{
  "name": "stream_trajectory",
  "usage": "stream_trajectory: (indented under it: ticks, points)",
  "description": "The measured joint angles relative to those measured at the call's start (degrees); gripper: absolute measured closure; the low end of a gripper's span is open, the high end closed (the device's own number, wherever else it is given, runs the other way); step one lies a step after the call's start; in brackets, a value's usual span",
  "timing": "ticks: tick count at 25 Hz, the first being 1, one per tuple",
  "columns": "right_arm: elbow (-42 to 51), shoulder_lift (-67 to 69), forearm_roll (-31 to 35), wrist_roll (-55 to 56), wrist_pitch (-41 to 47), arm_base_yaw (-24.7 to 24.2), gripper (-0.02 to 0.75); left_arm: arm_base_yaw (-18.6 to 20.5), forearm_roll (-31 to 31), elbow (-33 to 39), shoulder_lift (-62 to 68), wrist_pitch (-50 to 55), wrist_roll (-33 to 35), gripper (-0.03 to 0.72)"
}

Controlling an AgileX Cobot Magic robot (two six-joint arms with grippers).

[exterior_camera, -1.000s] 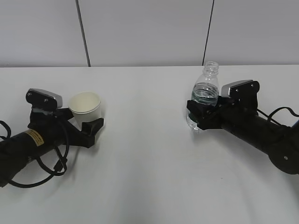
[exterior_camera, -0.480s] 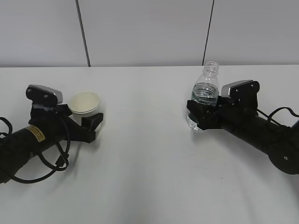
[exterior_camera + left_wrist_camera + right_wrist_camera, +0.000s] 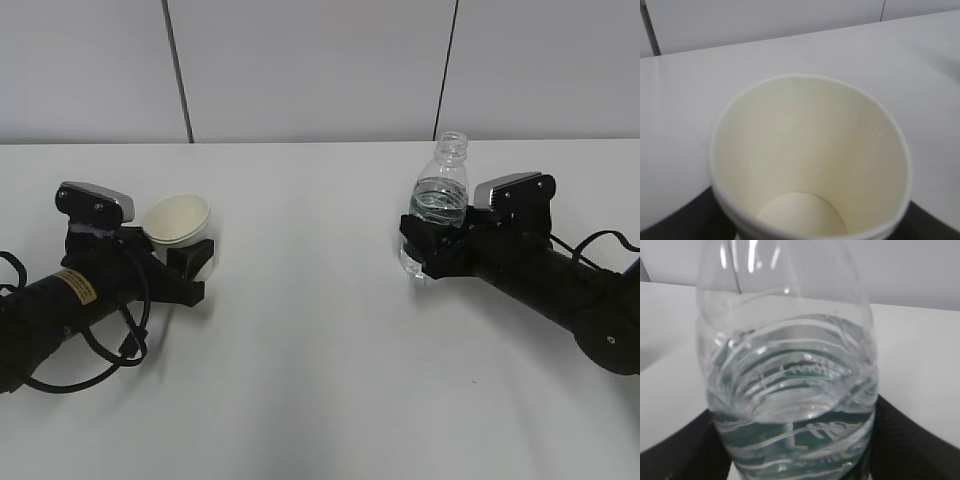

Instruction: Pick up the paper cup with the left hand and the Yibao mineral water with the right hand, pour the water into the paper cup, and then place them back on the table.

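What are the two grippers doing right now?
Left gripper: closed on the paper cup, which is tilted.
Right gripper: closed on the Yibao mineral water, which is upright.

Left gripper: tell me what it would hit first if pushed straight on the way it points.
The left gripper already has the paper cup between its fingers; past it, only bare table shows, though depth is uncertain.

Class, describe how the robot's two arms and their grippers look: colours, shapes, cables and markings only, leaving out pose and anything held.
Both arms are black, rounded tubes ending in black two-finger grippers. Each carries a silver-grey block on top near the wrist. The left hand has a yellow sticker on its body and loose black cables looping beside it. The right hand shows no sticker; a thin black cable arcs behind it.
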Motion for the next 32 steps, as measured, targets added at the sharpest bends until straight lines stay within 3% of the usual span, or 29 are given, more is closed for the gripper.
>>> stream_trajectory:
  ticks: [7,14,27,32]
  points:
    - [0.0,0.85,0.0,0.0,-1.45,0.0,0.216,0.0,0.75,0.0,0.0,0.0,0.0,0.268]
    - [0.0,0.85,-0.1,-0.1,-1.45,0.0,0.216,0.0,6.6,0.0,0.0,-0.18,-0.23,0.27]
    - [0.0,0.85,-0.81,-0.66,-1.45,0.0,0.252,0.0,8.97,0.0,0.0,-0.28,-1.52,0.276]
    - [0.0,0.17,-3.6,-1.84,-0.57,0.0,0.253,0.0,11.31,-0.02,0.0,-0.4,-3.24,0.276]
